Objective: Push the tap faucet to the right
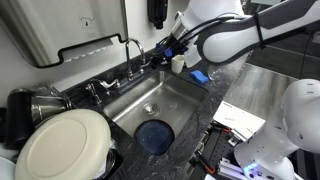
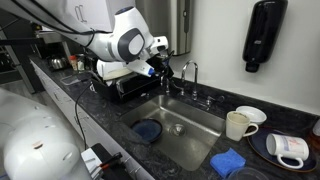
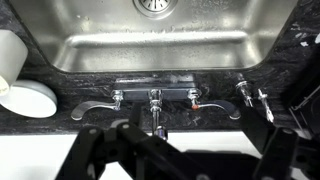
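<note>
The tap faucet (image 3: 157,105) stands at the middle of the sink's (image 1: 175,95) far rim, apparently not yet swung right. The pincer (image 2: 160,72) hovers just beside the spout, fingers spread, grasping nothing. Contact is unclear, and the whole push is left.

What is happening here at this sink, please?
A robot arm reaches over the counter toward the faucet behind the sink. Its gripper looks open and hovers close beside the spout, apparently not touching it. The push to the right seems not yet begun.
</note>
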Controlling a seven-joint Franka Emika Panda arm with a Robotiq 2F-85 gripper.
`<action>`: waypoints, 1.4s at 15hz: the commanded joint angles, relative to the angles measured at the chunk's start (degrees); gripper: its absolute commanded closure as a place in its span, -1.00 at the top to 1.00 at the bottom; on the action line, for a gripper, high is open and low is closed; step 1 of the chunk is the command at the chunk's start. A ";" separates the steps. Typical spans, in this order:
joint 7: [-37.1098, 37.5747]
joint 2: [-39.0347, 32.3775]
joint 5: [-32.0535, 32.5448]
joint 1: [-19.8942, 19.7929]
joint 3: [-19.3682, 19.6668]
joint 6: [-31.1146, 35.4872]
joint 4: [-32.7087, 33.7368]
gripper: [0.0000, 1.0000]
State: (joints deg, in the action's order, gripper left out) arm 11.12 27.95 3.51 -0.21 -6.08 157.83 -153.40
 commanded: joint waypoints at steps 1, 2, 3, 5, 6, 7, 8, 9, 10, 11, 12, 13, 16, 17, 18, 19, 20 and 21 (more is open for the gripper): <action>-3.91 -7.39 1.87 -1.02 0.07 2.05 6.62 1.00; -4.59 -8.90 3.06 -1.60 -0.03 2.10 8.29 1.00; -2.63 -3.98 1.26 -0.50 -0.05 0.50 4.40 1.00; -2.72 -4.98 1.39 -0.53 0.02 0.50 5.36 1.00; -2.71 -4.76 1.38 -0.50 0.00 0.48 5.23 1.00; -2.71 -4.59 1.37 -0.49 -0.01 0.47 5.17 1.00; -2.71 -4.52 1.37 -0.49 -0.01 0.46 5.16 1.00; 0.14 -5.23 3.24 -3.00 -1.40 0.01 5.77 1.00; -0.52 -6.02 1.96 -2.19 -0.26 0.79 6.05 1.00; 0.40 -6.18 1.99 -2.77 -0.21 0.91 6.13 1.00; 1.91 -6.96 2.44 -3.87 -0.55 2.04 6.46 1.00; 1.80 -7.49 1.55 -3.62 0.14 2.23 6.72 1.00; 1.11 -9.69 0.76 -3.37 1.19 3.54 8.00 1.00; 0.50 -10.37 0.43 -2.86 1.55 3.83 8.46 1.00; 0.47 -11.09 0.83 -2.88 1.36 4.24 8.88 1.00; 0.52 -11.89 1.08 -2.86 1.17 4.49 9.36 1.00; 0.67 -12.76 1.51 -2.92 0.87 5.00 9.90 1.00; 0.51 -13.49 1.57 -2.74 0.86 5.46 10.29 1.00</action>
State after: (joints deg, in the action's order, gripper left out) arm 12.66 18.41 5.04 -3.07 -4.88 160.96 -145.50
